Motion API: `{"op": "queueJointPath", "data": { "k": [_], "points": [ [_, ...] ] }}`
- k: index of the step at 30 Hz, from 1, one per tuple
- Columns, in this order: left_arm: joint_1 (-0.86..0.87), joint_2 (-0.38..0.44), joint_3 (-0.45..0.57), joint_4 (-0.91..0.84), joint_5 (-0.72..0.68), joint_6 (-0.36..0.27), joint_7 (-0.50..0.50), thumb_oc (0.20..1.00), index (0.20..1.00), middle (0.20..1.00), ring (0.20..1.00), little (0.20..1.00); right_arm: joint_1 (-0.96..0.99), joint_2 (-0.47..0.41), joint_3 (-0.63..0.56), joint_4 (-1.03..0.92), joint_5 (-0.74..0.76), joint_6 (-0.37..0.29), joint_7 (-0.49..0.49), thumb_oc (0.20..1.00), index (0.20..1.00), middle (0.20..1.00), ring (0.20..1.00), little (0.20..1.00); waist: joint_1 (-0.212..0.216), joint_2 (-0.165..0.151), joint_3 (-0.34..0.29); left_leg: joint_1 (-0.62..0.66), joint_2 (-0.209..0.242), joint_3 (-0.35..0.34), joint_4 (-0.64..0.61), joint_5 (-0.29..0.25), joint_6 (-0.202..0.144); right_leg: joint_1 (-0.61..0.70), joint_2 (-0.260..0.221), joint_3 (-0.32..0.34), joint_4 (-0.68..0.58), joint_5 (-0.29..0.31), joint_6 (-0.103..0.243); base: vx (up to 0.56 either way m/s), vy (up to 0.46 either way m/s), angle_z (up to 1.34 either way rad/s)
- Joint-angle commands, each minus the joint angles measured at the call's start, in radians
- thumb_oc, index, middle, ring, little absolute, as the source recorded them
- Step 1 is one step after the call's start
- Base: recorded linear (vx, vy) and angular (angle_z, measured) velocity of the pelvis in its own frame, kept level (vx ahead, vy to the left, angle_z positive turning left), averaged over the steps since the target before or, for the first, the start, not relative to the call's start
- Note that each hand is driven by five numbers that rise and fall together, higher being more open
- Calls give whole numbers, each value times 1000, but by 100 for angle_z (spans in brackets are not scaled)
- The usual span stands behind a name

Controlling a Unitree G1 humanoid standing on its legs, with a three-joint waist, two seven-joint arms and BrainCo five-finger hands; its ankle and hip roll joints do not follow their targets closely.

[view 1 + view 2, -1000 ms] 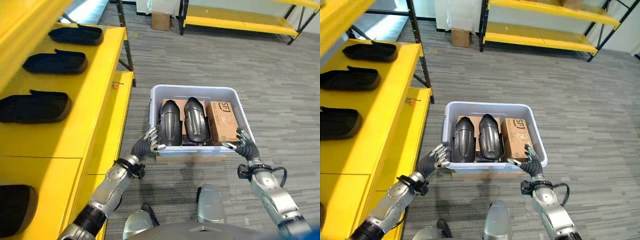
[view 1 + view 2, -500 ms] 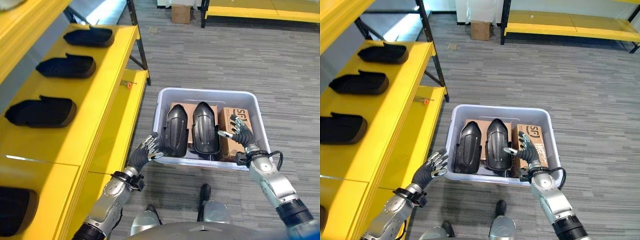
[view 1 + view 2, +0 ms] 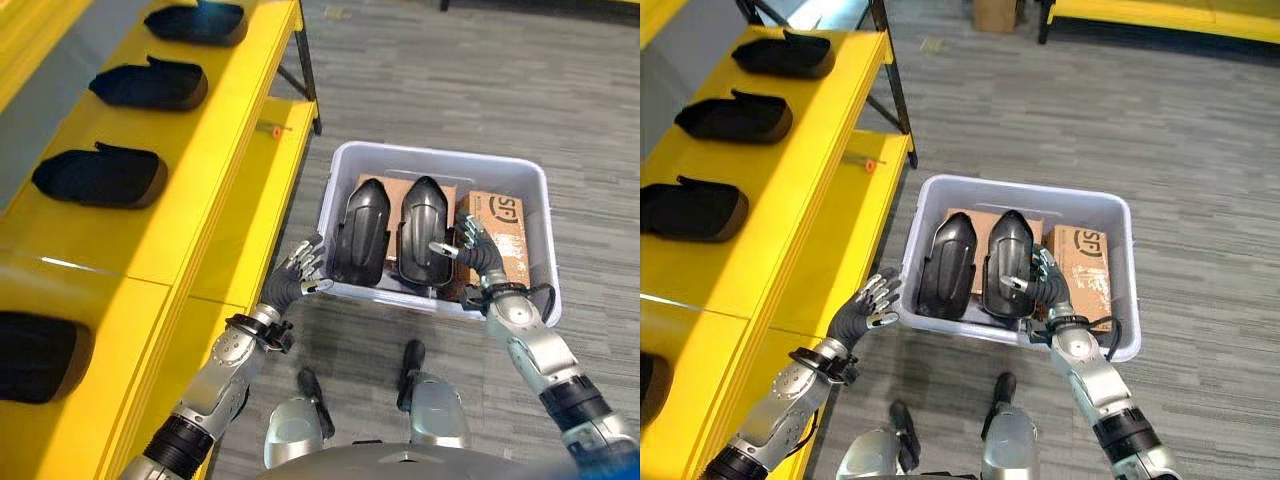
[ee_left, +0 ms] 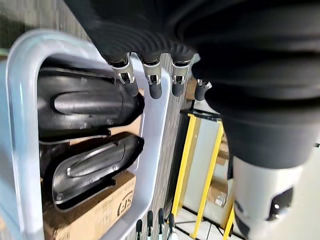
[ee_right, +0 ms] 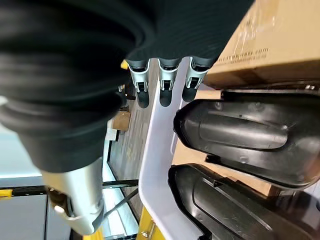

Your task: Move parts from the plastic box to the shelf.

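Note:
A pale grey plastic box (image 3: pixel 440 153) stands on a cardboard carton with two black moulded parts upright in it, one on the left (image 3: pixel 360 230) and one on the right (image 3: pixel 421 228). My left hand (image 3: pixel 292 284) is open, its fingers spread just outside the box's near left corner; in the left wrist view its fingertips (image 4: pixel 152 89) hover over the rim (image 4: pixel 156 131). My right hand (image 3: pixel 472 250) is open inside the box, beside the right part and in front of a cardboard carton (image 3: pixel 502 222). It holds nothing. In the right wrist view its fingers (image 5: pixel 162 89) stand clear of the part (image 5: pixel 245 137).
A yellow shelf (image 3: pixel 180 190) runs along my left and carries several black parts, among them one at mid-shelf (image 3: pixel 100 176) and one farther back (image 3: pixel 150 87). A small orange item (image 3: pixel 275 130) lies on the lower ledge. Grey carpet surrounds the box.
The camera has shifted. My right hand went from the box's near right rim over it and into the box, up to the right black part. My left hand stays by the near left corner.

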Motion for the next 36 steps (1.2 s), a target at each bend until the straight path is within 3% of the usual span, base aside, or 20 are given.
{"op": "queueJointPath", "data": {
  "k": [1, 7, 15, 17, 23, 26, 30, 36],
  "points": [
    [-14, 23, 5, -102, -23, -62, 36, 1000, 1000, 1000, 1000, 1000, -54, 13, -31, -14, -8, -54, -50, 1000, 1000, 1000, 1000, 1000, 15, 3, 15, -45, 51, 12, 29, 26, 9, -17, -57, 29, 110, -71, 78, -130, 9, 14],
    [-69, 33, 0, -120, 7, -14, 65, 1000, 1000, 1000, 1000, 1000, -150, -10, -33, -26, -100, -63, -67, 1000, 1000, 1000, 1000, 1000, 26, 17, 77, -140, 42, -9, 74, 19, 11, -97, -64, 40, 153, -83, 69, -107, 5, 7],
    [-116, 43, -15, -110, 13, -52, 128, 1000, 1000, 1000, 1000, 1000, -274, -30, -34, 30, -118, 53, -308, 1000, 1000, 1000, 1000, 1000, 34, 44, 107, -274, 15, -24, 123, 8, 28, -234, -67, 54, 240, -121, 49, -101, 32, -1],
    [-124, 37, -16, -112, 4, -61, 143, 1000, 1000, 1000, 1000, 1000, -283, -34, -55, 69, -99, 41, -349, 1000, 1000, 1000, 1000, 1000, 33, 53, 107, -310, 13, -25, 143, 2, 32, -271, -66, 62, 268, -132, 42, -112, 15, -2],
    [-136, 23, -27, -112, -1, -64, 150, 1000, 1000, 1000, 1000, 1000, -261, -37, -77, 111, -55, 77, -256, 1000, 1000, 1000, 1000, 1000, 23, 66, 107, -421, 30, -32, 234, -23, 35, -381, -73, 81, 381, -183, 15, -96, -14, 0],
    [-150, 18, -33, -99, -15, -59, 139, 1000, 1000, 1000, 1000, 1000, -289, -44, -52, 169, 35, 101, -121, 1000, 1000, 1000, 1000, 1000, 31, 72, 107, -481, 41, -45, 295, -43, 38, -438, -83, 90, 450, -213, -4, -100, -60, 3],
    [-175, 22, -40, -95, -14, -31, 115, 1000, 1000, 1000, 1000, 1000, -395, -46, 11, 262, 16, 136, 71, 1000, 1000, 1000, 1000, 1000, 57, 82, 107, -516, 50, -58, 297, -29, 32, -471, -85, 82, 469, -218, -13, -79, -62, 6],
    [-182, 18, -42, -76, -16, -21, 65, 1000, 1000, 1000, 1000, 1000, -549, -13, 86, 356, 32, 157, 89, 1000, 1000, 1000, 1000, 1000, 94, 98, 107, -518, 59, -61, 301, -20, 25, -475, -107, 68, 481, -215, -14, -49, -16, 13]
  ]
}}
